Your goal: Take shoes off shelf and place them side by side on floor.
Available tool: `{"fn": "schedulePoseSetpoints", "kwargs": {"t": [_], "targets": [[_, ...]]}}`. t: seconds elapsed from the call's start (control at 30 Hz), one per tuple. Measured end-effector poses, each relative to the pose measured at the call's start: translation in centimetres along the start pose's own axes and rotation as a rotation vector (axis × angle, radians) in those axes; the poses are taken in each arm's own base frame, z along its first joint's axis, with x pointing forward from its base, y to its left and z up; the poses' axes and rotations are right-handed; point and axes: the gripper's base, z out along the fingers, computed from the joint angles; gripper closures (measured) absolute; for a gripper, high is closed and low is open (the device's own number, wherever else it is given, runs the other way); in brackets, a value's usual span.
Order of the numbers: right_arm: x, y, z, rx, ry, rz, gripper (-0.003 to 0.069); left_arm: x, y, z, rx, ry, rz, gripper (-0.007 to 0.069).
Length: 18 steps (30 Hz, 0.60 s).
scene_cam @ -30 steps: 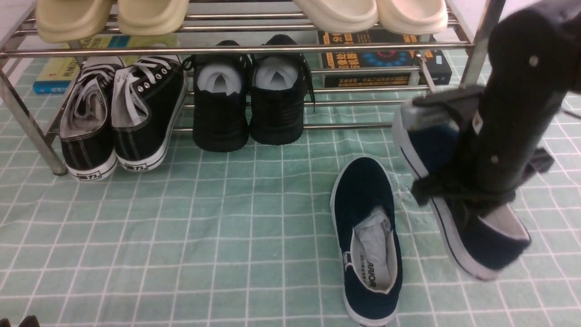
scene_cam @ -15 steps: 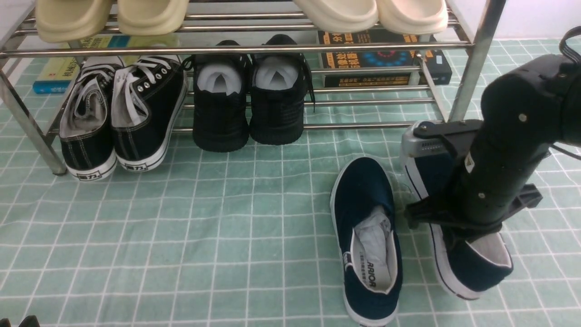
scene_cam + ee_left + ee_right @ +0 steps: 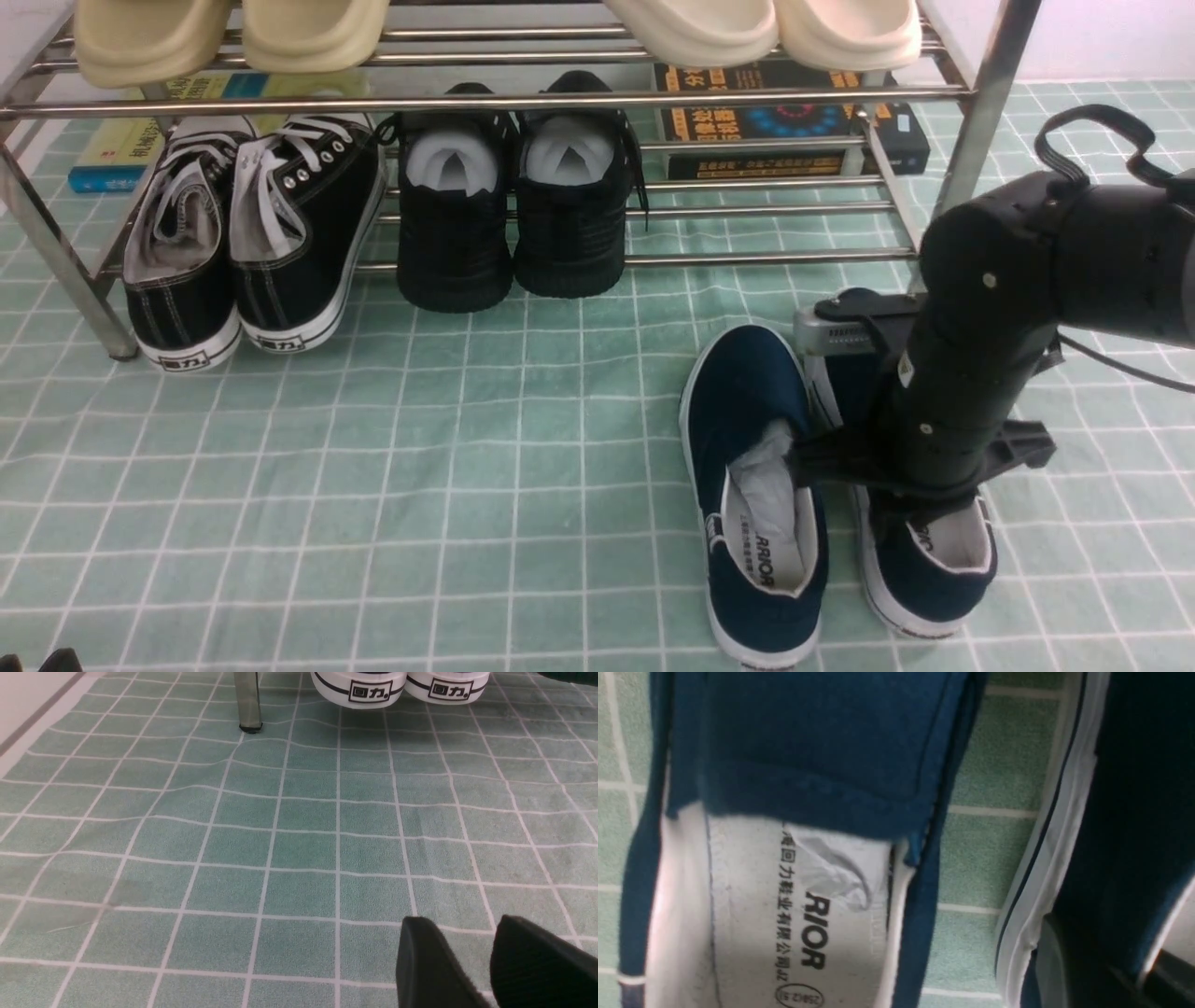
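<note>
One navy shoe lies on the green gridded floor, toe toward the shelf; its "WARRIOR" insole and paper stuffing show. The second navy shoe sits close to its right, parallel, down at floor level. My right gripper is shut on that shoe's side wall, one finger outside and the other inside. My left gripper hovers open over bare floor, holding nothing.
Black lace-up sneakers and all-black shoes stand on the shelf's lower tier, with books behind. Slippers rest on the upper tier. A shelf leg stands just behind my right arm.
My right gripper has come down and to the left with the second shoe, from tilted in the air to level beside the first shoe.
</note>
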Motion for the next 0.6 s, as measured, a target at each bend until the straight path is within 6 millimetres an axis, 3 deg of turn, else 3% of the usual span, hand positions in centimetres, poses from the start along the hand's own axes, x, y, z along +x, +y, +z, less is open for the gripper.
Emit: {"fn": "schedulePoseSetpoints", "kwargs": {"t": [0.27,0.37,0.5,0.6], "targets": [[-0.3,0.5,0.4,-0.053,-0.014,0.035,0.0586,0.0,0.0,0.0,0.000,0.000,0.000,0.0384],[-0.4,0.8,0.2,-0.076,-0.011,0.049,0.0493,0.0,0.0,0.0,0.000,0.000,0.000,0.0384],[-1.0,1.3,-1.4,-0.081,-0.007,-0.030,0.0397,0.0,0.0,0.0,0.000,0.000,0.000,0.0384],[-1.7,1.9,-3.5,-0.086,-0.005,-0.151,0.0375,0.0,0.0,0.0,0.000,0.000,0.000,0.0384]]}}
